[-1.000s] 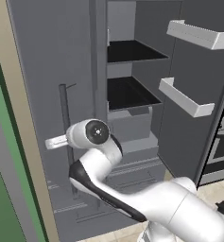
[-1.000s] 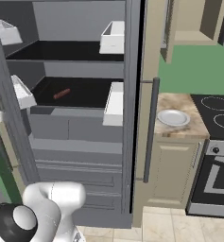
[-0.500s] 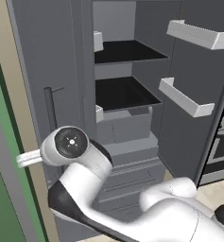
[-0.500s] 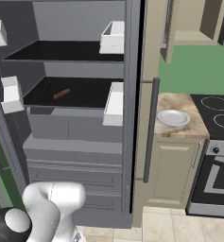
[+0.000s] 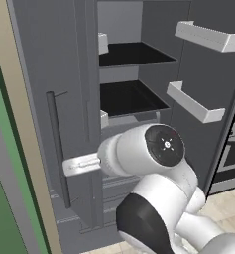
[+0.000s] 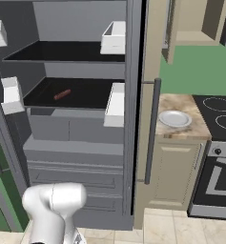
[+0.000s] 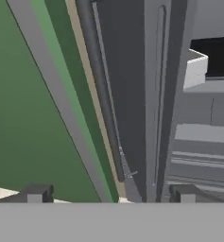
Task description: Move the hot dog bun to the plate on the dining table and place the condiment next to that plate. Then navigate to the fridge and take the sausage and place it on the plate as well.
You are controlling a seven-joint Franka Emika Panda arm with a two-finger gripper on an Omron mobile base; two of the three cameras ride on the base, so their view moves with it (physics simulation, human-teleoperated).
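Since a second ago, our arm has swung right and nearer the left base camera, and the fridge (image 5: 139, 74) doors stand wider. From the left base view, we see black shelves and white door bins (image 5: 193, 101). From the right base view, the sausage (image 6: 62, 94) lies on the lower black shelf; a white plate (image 6: 174, 118) rests on the counter (image 6: 181, 131) beside. In the hand view, our claw (image 7: 108, 194) is spread wide, empty, near the door's long handle (image 7: 101, 90).

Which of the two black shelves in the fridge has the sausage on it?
The lower black shelf holds the sausage, toward its left side. The upper shelf above it is bare.
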